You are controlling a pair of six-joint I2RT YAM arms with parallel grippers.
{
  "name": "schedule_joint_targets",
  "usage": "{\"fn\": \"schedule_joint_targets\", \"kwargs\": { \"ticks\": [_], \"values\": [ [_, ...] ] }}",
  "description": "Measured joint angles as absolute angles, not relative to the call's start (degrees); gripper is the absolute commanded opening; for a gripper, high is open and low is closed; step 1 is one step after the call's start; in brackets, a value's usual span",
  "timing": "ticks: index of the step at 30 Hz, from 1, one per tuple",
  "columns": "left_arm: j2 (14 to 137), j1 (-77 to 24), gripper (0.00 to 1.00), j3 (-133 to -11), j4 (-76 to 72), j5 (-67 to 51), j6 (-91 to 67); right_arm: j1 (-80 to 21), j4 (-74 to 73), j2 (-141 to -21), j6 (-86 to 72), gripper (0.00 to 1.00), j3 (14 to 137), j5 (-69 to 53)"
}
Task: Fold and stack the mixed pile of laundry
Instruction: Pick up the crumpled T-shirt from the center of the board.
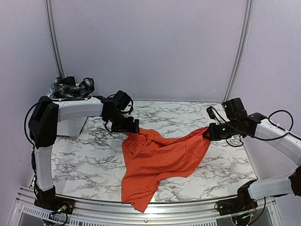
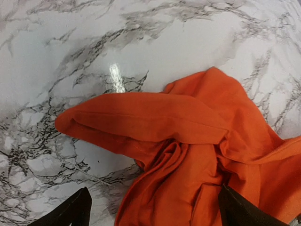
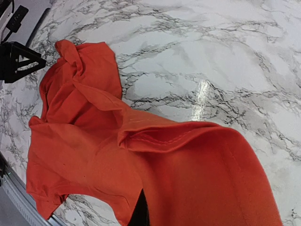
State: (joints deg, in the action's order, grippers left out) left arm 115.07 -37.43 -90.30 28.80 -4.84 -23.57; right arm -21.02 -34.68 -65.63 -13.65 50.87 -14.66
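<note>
Orange T-shirt overhangs the surface near edge; spreading step: right fingers clench it, left fingers released, I'd regrasp next.

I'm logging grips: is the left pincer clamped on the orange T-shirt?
No, the left pincer shows its fingers wide apart in the wrist view, the orange T-shirt lying slack on the table between them.
</note>
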Motion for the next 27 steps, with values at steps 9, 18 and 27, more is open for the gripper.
{"fn": "schedule_joint_targets", "kwargs": {
  "ticks": [9,18,27],
  "values": [
    [126.26,-37.6,0.22,-98.02,32.86,-4.23,-22.7,-16.29,-38.89,-71.02,-12.64,0.0,55.79,-12.29],
    [114.26,-33.71,0.0,-82.46,34.54,-4.54,-21.78,-9.56,-41.5,-73.28,-9.93,0.0,63.9,-11.81],
    [96.62,-33.67,0.47,-64.93,36.14,-8.03,-25.71,-8.49,-43.03,-73.49,-8.29,0.0,58.92,-15.99]
  ]
}}
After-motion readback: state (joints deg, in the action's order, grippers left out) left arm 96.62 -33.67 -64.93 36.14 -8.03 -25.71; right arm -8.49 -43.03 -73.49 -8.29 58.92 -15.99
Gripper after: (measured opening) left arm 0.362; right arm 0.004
